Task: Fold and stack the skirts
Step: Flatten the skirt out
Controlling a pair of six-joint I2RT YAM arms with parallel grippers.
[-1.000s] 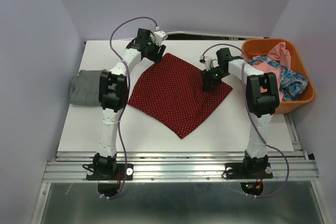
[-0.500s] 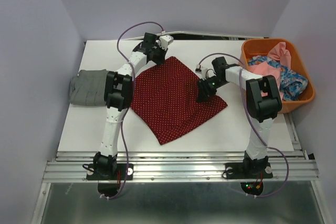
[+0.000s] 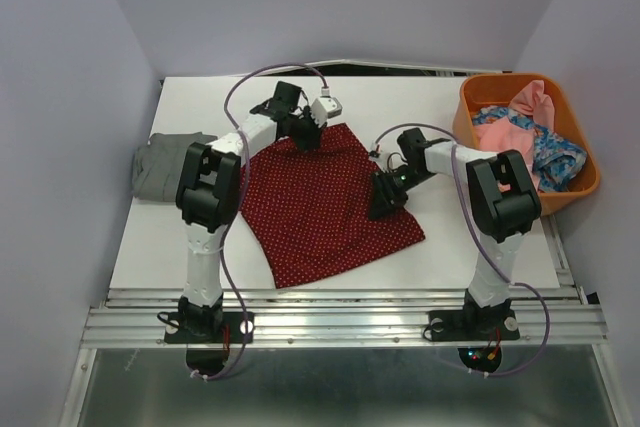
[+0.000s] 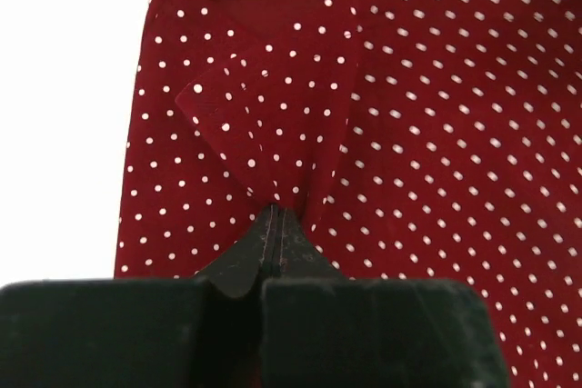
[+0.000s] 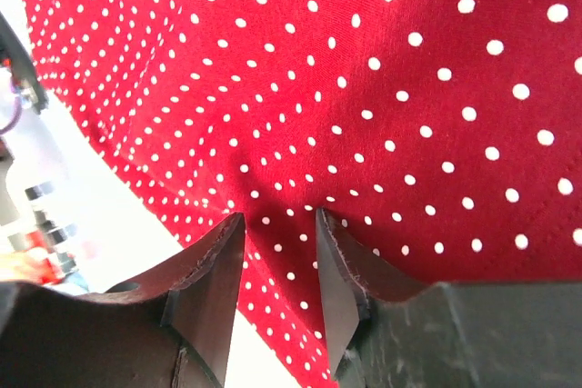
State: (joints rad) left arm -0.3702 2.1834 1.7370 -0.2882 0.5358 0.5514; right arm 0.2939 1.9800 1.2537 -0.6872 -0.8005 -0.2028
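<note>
**A:** Red skirt [image 3: 320, 202], position?

**B:** Spread on the table [image 3: 450, 237], mid-field, between the arms. The near corner points at the bases. The far corner is just right of the left gripper [image 3: 306, 133].

**A:** Left jaws?

**B:** Too small to read from above. On the left wrist camera, the left gripper [image 4: 273, 217] has its jaws pressed together on a peak of dotted cloth, and a folded flap rises from the tips. The skirt [image 4: 436, 134] runs off frame to the right and at the bottom.

**A:** Right jaws?

**B:** The right gripper [image 5: 277, 220] has its jaws narrow, with cloth gathered in the gap and creases running to it (grip depth not visible). It sits at the skirt's right edge [image 3: 386, 197].

**A:** Other skirts?

**B:** The grey skirt [image 3: 160, 162] lies at the table's left edge, partly covered by the left arm. The blue skirt [image 3: 555, 157] is in the basket [image 3: 500, 80] at far right, partly under a pink cloth [image 3: 530, 99]; its shape is unclear.
</note>
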